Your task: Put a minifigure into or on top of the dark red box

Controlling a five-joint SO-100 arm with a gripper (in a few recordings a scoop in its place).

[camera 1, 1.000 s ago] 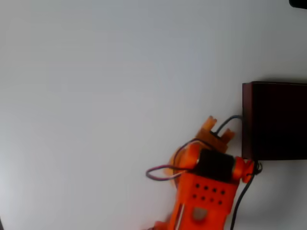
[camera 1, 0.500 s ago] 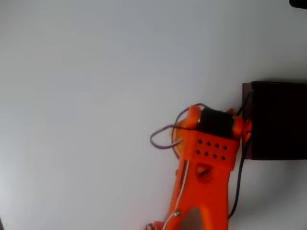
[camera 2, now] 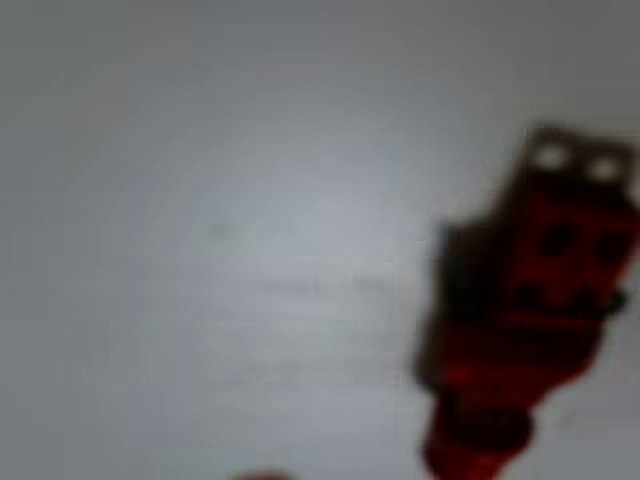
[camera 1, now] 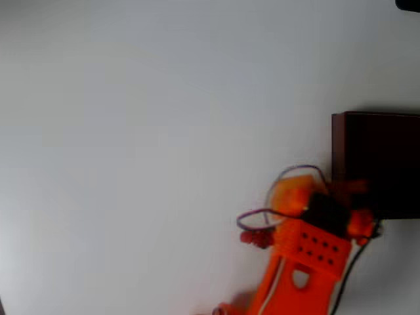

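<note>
My end effector [camera 1: 351,190] hangs over the table just left of the dark red box [camera 1: 380,164]; whether it is apart or together I cannot tell. The wrist view shows a blurred red minifigure [camera 2: 520,330] on the pale surface [camera 1: 131,131], and overhead a small red thing lies left of my arm. I judge pickup comes next.

Arm [camera 1: 298,275]: I see one orange arm entering the overhead view from the bottom edge, right of centre, reaching up and to the right.

Wrist [camera 1: 326,213]: a black motor block sits between orange housings; thin wires loop off its left side.

Gripper [camera 1: 354,190]: I make out only a blurred orange tip past the wrist, so I cannot say how its fingers stand.

Wrist view: a blurred dark red block [camera 2: 520,320] at right, possibly part of the gripper; I cannot confirm it.
</note>
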